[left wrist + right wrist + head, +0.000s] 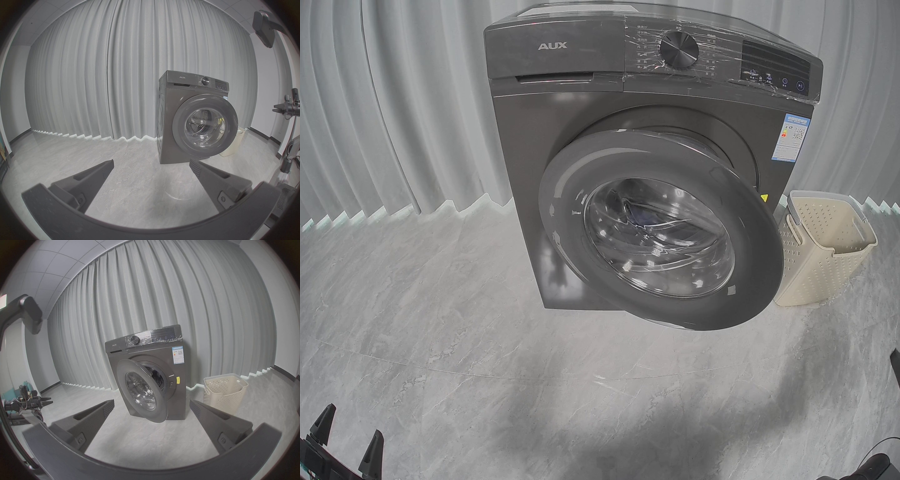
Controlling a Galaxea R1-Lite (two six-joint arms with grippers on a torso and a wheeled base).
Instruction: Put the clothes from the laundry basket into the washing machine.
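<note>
A dark grey washing machine [650, 156] stands on the floor with its round door [659, 231] swung partly open. Through the door glass a dark bundle [647, 215] shows inside the drum. The cream perforated laundry basket [828, 247] stands on the machine's right side, its bare inner walls showing. My left gripper [353, 420] is low at the near left, open and holding nothing, well back from the machine [193, 118]. My right gripper [151, 405] is open too with nothing between its fingers, facing the machine [150, 374] and basket [225, 391] from a distance.
Pale pleated curtains [394, 106] hang behind the machine. Grey marble-patterned floor [487, 350] stretches wide between me and the machine. The open door juts out toward me in front of the drum opening.
</note>
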